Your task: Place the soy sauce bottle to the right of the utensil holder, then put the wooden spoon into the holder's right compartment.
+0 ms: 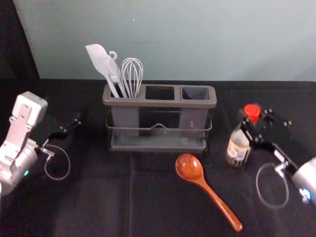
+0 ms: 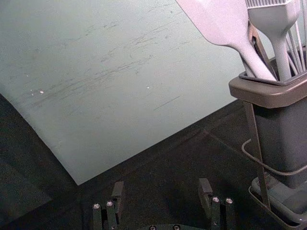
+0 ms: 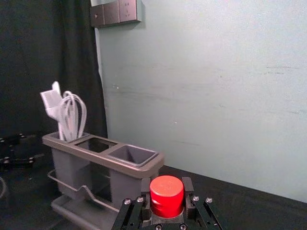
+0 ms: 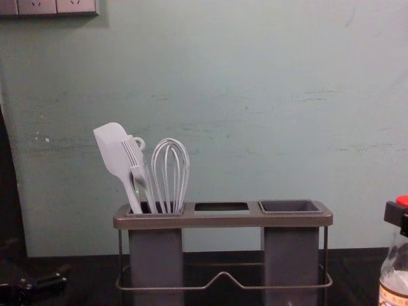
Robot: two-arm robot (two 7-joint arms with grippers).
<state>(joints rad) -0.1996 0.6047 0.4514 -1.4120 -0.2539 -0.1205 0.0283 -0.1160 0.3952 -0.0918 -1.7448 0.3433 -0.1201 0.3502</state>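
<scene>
Your soy sauce bottle (image 1: 238, 148) is clear-walled, with a bright red cap (image 1: 252, 111) and a pale label with orange in it; in the head view it sits right of centre, to the right of the utensil holder (image 1: 160, 102) and apart from it. Your right hand (image 1: 254, 121) has it gripped at the cap, one finger on each side, as the right wrist view shows you. You can't tell from these views whether its base touches the tabletop (image 1: 98, 197).

Your wooden spoon (image 1: 189, 167) is glossy reddish-brown, with a rounded bowl and a slim handle. It lies on the tabletop below the centre of the head view, bowl just in front of the holder, handle slanting toward the lower right.

Your left hand (image 1: 76, 120) is at the left of the head view, its fingers spread wide with a gap between them.

Count them up and you have one bottle, one spoon and one holder with three compartments in a row. The holder's left compartment has one spatula (image 1: 98, 58), one brush (image 1: 114, 71) and one whisk (image 4: 171, 140), all pale, plus a ring-ended piece (image 4: 139, 141) partly hidden behind them.
</scene>
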